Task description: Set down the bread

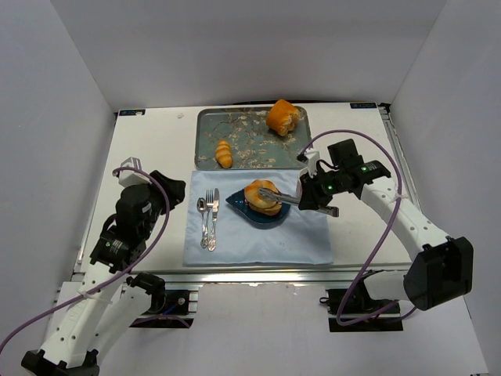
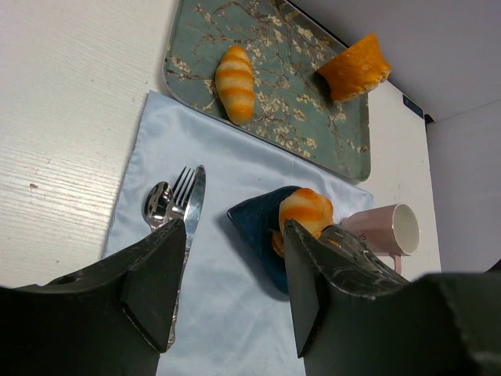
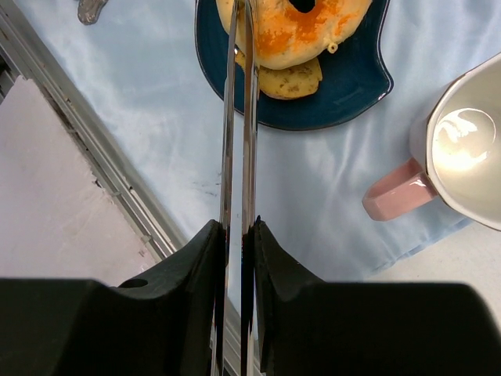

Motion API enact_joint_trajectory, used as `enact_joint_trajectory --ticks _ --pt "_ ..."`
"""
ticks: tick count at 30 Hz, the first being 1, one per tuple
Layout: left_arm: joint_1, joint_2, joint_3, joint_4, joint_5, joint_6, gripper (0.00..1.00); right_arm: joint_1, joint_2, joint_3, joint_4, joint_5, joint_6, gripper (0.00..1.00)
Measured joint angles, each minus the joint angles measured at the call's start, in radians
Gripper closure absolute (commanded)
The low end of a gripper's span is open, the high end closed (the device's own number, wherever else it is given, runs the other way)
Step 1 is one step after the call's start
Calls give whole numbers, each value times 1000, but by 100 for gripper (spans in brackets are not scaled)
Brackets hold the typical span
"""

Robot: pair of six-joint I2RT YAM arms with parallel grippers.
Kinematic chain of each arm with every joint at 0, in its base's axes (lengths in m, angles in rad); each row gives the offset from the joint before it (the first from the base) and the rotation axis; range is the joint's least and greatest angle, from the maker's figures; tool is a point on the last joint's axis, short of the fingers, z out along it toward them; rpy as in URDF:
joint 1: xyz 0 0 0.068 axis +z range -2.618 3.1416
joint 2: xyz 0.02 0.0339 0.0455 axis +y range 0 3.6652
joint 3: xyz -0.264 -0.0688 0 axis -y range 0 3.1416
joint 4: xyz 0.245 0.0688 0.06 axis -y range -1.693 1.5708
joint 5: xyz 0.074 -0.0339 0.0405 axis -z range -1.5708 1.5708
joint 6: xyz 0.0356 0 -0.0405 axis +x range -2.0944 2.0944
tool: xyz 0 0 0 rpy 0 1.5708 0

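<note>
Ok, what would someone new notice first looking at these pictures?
The right gripper clamps metal tongs whose tips meet an orange bun on a blue plate on the pale cloth. Behind, a patterned tray carries a striped roll and an orange loaf; a pink mug stands beside the plate.

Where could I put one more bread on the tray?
The tray is bare in the middle, between the roll and the orange bun, and at its right near corner. The cloth is free along its near edge, below the plate. Around the plate it is crowded: tongs over the bread, mug beside it, cutlery on the left.
</note>
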Motion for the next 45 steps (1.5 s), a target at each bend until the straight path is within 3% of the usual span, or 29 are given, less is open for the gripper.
enact_joint_trajectory --ticks 4,13,33,38,39,40,42,43,44,45 --pt "0 -10 0 0 0 0 37 0 16 0 -2 -2 -6 79" --pt "0 -11 0 0 0 0 37 0 17 3 -2 -2 -6 65" --pt "0 -10 0 0 0 0 37 1 7 68 8 -2 -6 57" --pt "0 -11 0 0 0 0 38 1 6 82 16 0 -6 69" --pt "0 -12 0 0 0 0 38 1 6 91 18 6 -3 80" --pt "0 -13 0 0 0 -1 40 0 5 101 22 11 -5 84" --pt "0 -14 0 0 0 -5 50 -12 5 132 30 23 3 99" --pt "0 -14 0 1 0 -6 57 -24 2 149 40 30 8 100" --pt "0 -14 0 2 1 -7 67 -40 0 162 51 37 13 100" --pt "0 -14 0 3 2 -8 86 -62 -2 175 68 45 21 100"
